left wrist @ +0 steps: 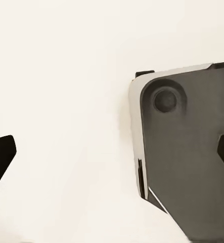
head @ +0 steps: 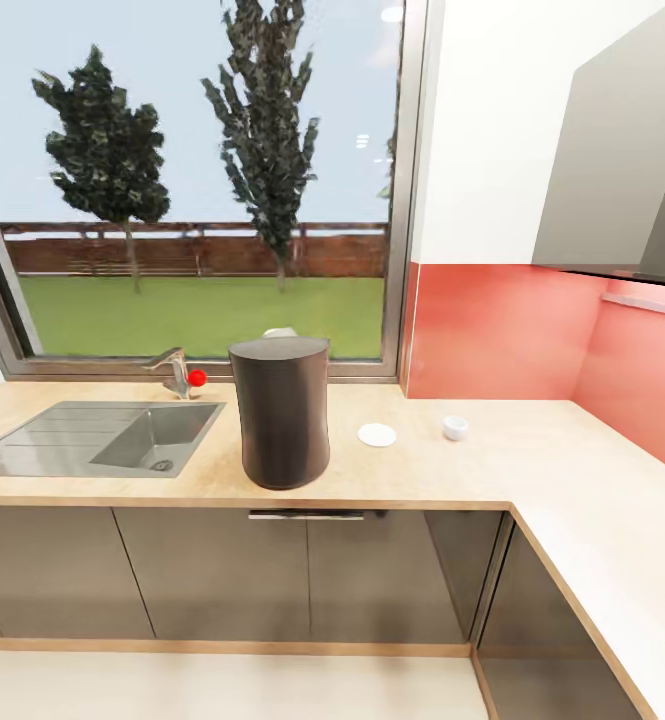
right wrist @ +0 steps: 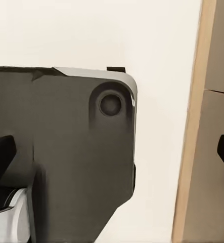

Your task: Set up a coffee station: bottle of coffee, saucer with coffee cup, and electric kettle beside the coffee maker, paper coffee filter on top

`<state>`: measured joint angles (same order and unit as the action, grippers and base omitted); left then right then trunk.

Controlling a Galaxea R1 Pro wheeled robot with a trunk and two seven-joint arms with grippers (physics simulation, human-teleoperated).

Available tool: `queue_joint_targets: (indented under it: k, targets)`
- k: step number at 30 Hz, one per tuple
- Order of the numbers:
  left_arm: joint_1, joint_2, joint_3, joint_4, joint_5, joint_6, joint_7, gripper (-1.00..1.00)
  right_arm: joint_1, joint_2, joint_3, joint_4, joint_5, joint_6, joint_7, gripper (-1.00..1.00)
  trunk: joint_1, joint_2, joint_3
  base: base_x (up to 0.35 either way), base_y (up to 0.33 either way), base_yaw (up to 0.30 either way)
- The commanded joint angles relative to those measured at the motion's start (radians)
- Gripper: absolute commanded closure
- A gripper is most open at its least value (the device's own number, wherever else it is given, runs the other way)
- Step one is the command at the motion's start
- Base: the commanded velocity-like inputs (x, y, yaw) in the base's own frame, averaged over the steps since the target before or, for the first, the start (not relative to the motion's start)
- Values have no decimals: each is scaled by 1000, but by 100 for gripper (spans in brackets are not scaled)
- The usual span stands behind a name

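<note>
Left gripper [left wrist: 112,157] and right gripper [right wrist: 112,154] — both spread wide, holding nothing.

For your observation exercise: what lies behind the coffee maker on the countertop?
Behind the coffee maker, a small pale rounded bit peeks over its top by the window sill; the column hides the rest.

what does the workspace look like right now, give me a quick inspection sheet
surface: kitchen countertop, L-shaped light wood, over dark grey cabinets.
job's things: coffee maker upright near the front edge; saucer flat beside it, bare; coffee cup on the counter apart from the saucer, not on it.
clutter: something pale partly hidden behind the coffee maker; cannot tell what.
grippers: dark fingertips at the edges of both wrist views, spread wide, nothing between them.
cables: nothing seen.
surroundings: sink and tap beside the coffee maker, window behind, red backsplash, wall cabinet.
</note>
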<state>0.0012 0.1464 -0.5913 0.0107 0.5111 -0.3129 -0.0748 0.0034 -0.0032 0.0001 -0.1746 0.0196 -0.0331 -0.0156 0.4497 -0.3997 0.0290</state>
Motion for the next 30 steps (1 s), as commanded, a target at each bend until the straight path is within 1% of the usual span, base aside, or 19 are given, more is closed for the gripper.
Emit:
queue_joint_targets:
  k: [1,5,8,13,14,22,25,30]
  targets:
    - [6,0,-5,-5,11,-3,-12,-100,0,0,0,6,2,-2,-2,-100,0,0,0,0,0,0]
    - [13,-2,-4,-27,12,-1,-34,-100,0,0,0,28,2,-2,-1,-100,0,0,0,0,0,0]
    - [13,-2,-2,-44,14,1,-51,-100,0,1,0,28,2,-2,0,-100,0,0,0,0,0,0]
    - [13,-1,2,-48,21,4,-79,-100,0,2,1,27,3,-1,0,-100,0,0,0,0,0,24]
    - [13,-1,3,-48,21,4,-140,-100,-1,2,1,27,3,-1,0,-100,0,0,0,0,0,149]
    - [13,-8,5,-49,26,5,0,-100,-2,2,1,26,3,-1,0,-100,0,0,0,0,0,241]
    - [13,-9,5,-49,27,5,17,-100,-2,2,1,26,3,-1,0,-100,0,0,0,0,0,272]
    - [13,-10,6,-50,29,4,24,-100,-2,2,1,26,3,-1,0,-100,0,0,0,0,0,274]
